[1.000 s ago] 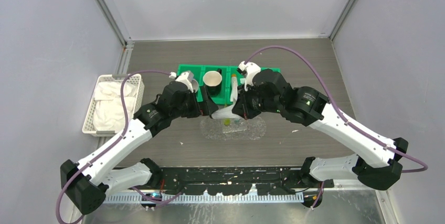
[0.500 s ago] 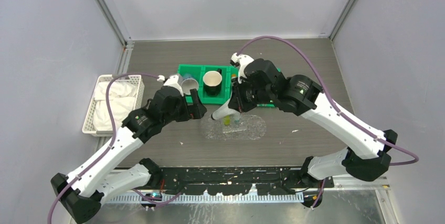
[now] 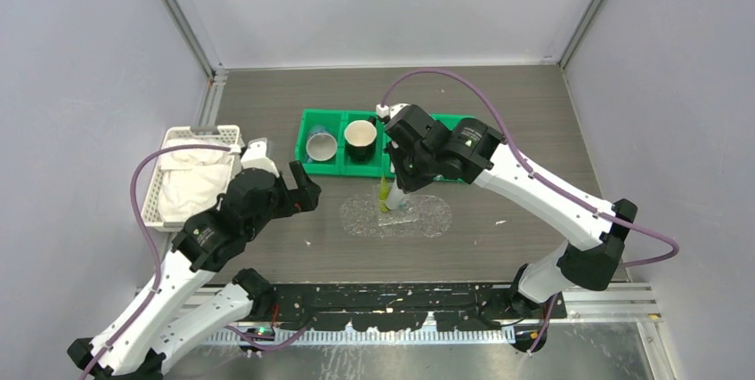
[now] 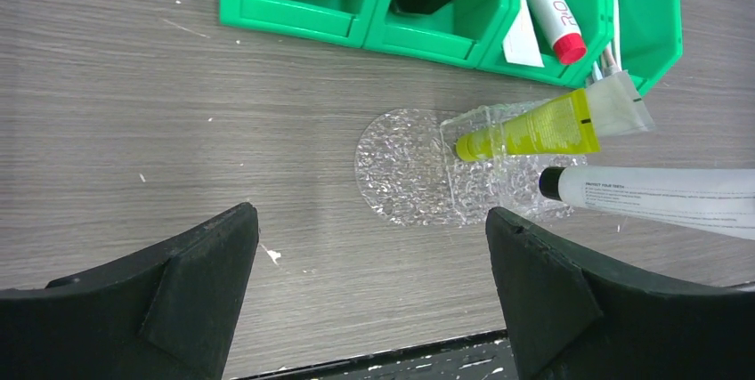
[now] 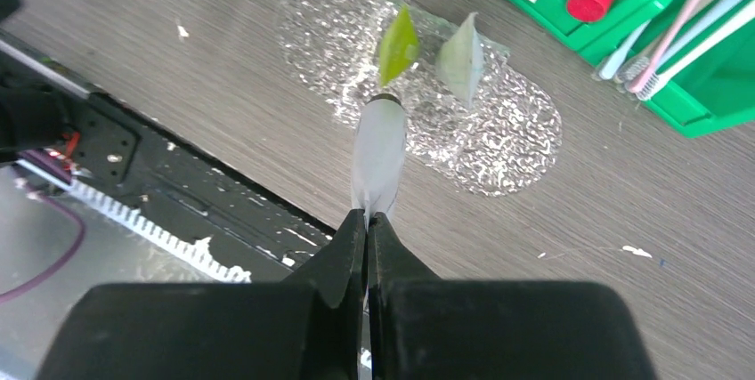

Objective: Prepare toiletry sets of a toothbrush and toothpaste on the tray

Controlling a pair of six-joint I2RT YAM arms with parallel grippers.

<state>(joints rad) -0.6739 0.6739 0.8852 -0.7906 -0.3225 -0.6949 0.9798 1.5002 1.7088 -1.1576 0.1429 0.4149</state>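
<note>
**Tray** (image 4: 401,175): clear, pebbled oval. It is lying flat on the counter (image 3: 267,95), just in front of the green bin (image 4: 294,22).

**Yellow-green tube** (image 4: 534,126): its cap end is resting near the middle of the tray. Its flat tail is tilting up toward the bin's near corner. A clear wrapper-like piece is standing on the tray around the cap end.

**White tube** (image 5: 378,144): black-capped, with the cap pointing down over the tray's middle, just beside the yellow-green tube. Whether the cap is touching the tray cannot be told.

**Right gripper** (image 5: 367,218): its fingers are pressing together on the flat crimped end of the white tube and holding it above the tray.

**Left gripper** (image 4: 369,229): it is hanging over bare counter to the left of the tray, well apart from it. Its fingers are spread wide and holding nothing.

**Green bin, contents:**
- Left compartments: two cups, one pale-lined (image 3: 321,145) and one dark (image 3: 360,135), are sitting here.
- Next compartment: a red-capped tube (image 4: 552,15) is lying here.
- Right end: several toothbrushes (image 5: 677,28) in pink, white and pale blue are lying here.

**White mesh basket** (image 3: 203,130): it is standing at the left edge of the counter, well apart from the tray, and holding white cloth.
</note>
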